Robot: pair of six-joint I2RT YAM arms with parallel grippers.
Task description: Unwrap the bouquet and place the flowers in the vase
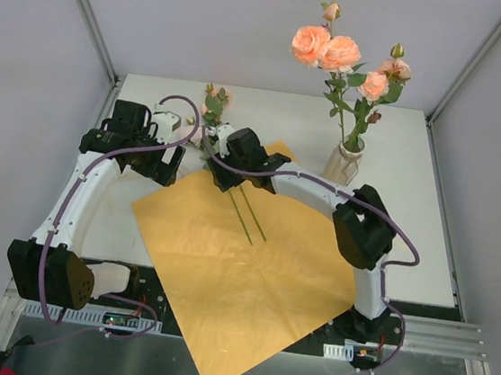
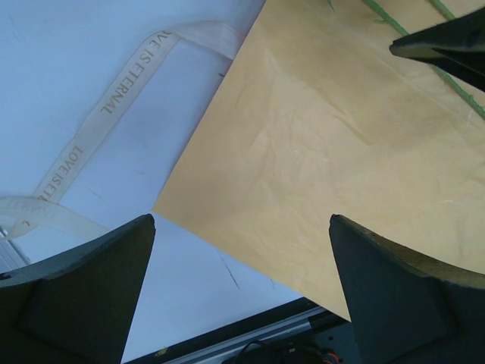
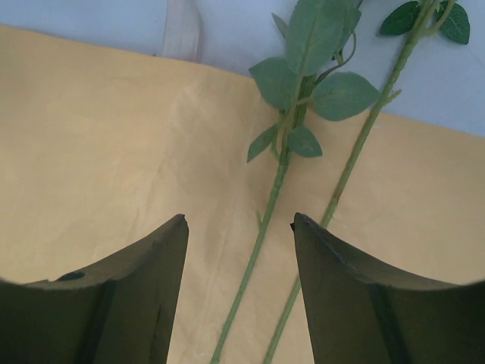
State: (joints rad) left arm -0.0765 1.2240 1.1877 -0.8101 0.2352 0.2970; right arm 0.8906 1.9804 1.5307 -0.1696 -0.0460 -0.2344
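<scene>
Flowers (image 1: 338, 53) are seen in two places. Several blooms stand upright in the vase (image 1: 343, 165) at the far right of the table (image 1: 408, 233), and two loose stems (image 1: 249, 213) lie on the orange paper (image 1: 239, 286) near the middle. The heads of the loose stems are largely hidden from above by the right arm. Only a little leaf and pink shows beyond it, so their number cannot be told. In the right wrist view both stems are cut off at the top and bottom of the frame.

The right gripper (image 3: 239, 224) is held low over the paper with its jaws partly apart. One stem runs between them ungripped, and the other passes behind the inner edge of the right-hand finger. The left gripper (image 2: 242, 220) is spread wide above a corner of the paper and holds nothing.

The paper is spread flat, and its near corner hangs past the front edge of the table, between the arm bases. A strip of bare tabletop is left between the paper and the vase, and more lies to the vase's right.

A cream ribbon (image 2: 114, 102) with printed lettering lies curled on the table just beside the paper's left edge. From above it is almost wholly hidden by the left arm. The table is closed in by pale walls (image 1: 251, 25) at the back and sides.
</scene>
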